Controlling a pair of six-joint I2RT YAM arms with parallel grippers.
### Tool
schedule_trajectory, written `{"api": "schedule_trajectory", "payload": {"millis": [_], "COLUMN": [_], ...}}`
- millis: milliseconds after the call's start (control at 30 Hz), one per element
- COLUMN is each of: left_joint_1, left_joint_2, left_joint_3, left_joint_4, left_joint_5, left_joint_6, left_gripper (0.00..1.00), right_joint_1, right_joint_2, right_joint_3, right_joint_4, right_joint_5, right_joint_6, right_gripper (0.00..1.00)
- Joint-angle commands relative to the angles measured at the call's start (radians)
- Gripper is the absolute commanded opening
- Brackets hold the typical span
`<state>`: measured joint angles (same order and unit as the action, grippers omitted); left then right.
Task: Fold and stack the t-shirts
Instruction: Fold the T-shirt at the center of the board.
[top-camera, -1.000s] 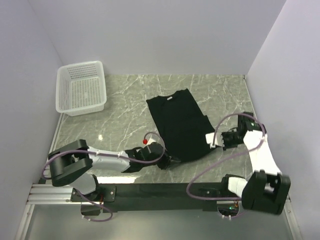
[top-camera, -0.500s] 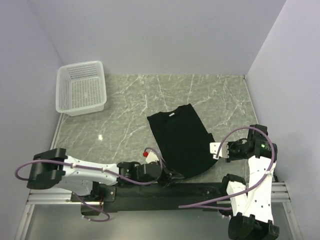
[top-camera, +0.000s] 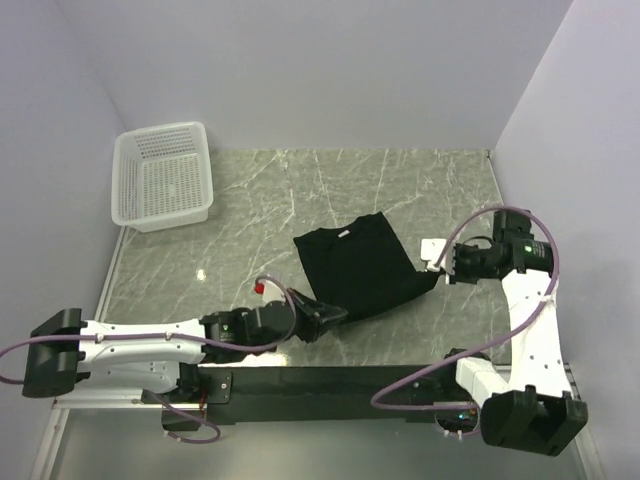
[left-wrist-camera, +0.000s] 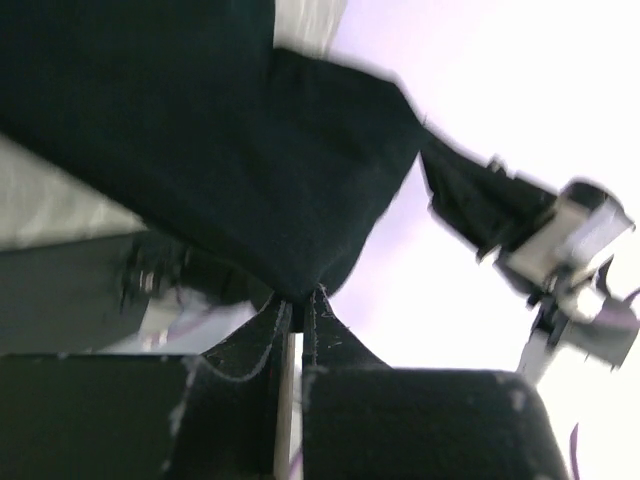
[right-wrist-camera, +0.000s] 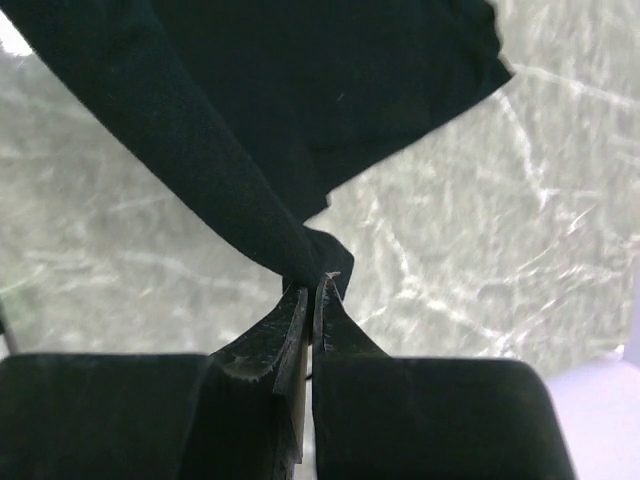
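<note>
Black t-shirt (top-camera: 355, 265) lying mid-way across marble table (top-camera: 250, 215), near edge hanging raised off surface. At near-left hem corner, left gripper (top-camera: 332, 314) pinching cloth, jaws clamped tight. At right corner, right gripper (top-camera: 438, 272) also clamping fabric, cloth stretching taut between 2 grippers. White mesh basket (top-camera: 160, 178) sitting far left, well apart.

the t-shirt (top-camera: 355, 268) is plain black. the table (top-camera: 250, 215) is grey-green marble with thin white veins. the basket (top-camera: 160, 180) is white mesh. the walls (top-camera: 320, 70) are pale lilac. the left arm (top-camera: 140, 340) and right arm (top-camera: 532, 315) are white and black, with purple cables (top-camera: 490, 211); a small red knob (top-camera: 259, 288) sits on the left one.
</note>
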<state>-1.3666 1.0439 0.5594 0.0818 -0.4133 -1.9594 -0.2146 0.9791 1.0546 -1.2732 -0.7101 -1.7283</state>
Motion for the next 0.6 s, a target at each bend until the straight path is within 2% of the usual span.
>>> {"api": "schedule_trajectory", "payload": {"millis": [0,200,367,567], "left_joint_1": [0.107,0.283,0.374,0.446], "left_joint_2": [-0.016,0.042,0.096,0.128], "left_joint_3": [0.019,0.103,0.163,0.194], "left_joint_4": [-0.017,0.002,0.024,0.038], "left_joint_5": [0.017,0.159,0.243,0.291], "left_joint_6": [0.08,0.215,0.283,0.32], "left_gripper": [0.01,0.0,0.01,0.0], "right_joint_1": [0.113,0.162,0.17,0.199], "right_joint_2": [0.003,0.128,0.257,0.348], "right_joint_3": [0.004,0.102,0.223,0.281], "right_joint_4": [0.191,0.395,0.44,0.483], "right_joint_5": [0.0,0.014,0.018,0.034], "right_joint_6": [0.188,0.403,0.452,0.498], "right_gripper": [0.0,0.0,0.0,0.0]}}
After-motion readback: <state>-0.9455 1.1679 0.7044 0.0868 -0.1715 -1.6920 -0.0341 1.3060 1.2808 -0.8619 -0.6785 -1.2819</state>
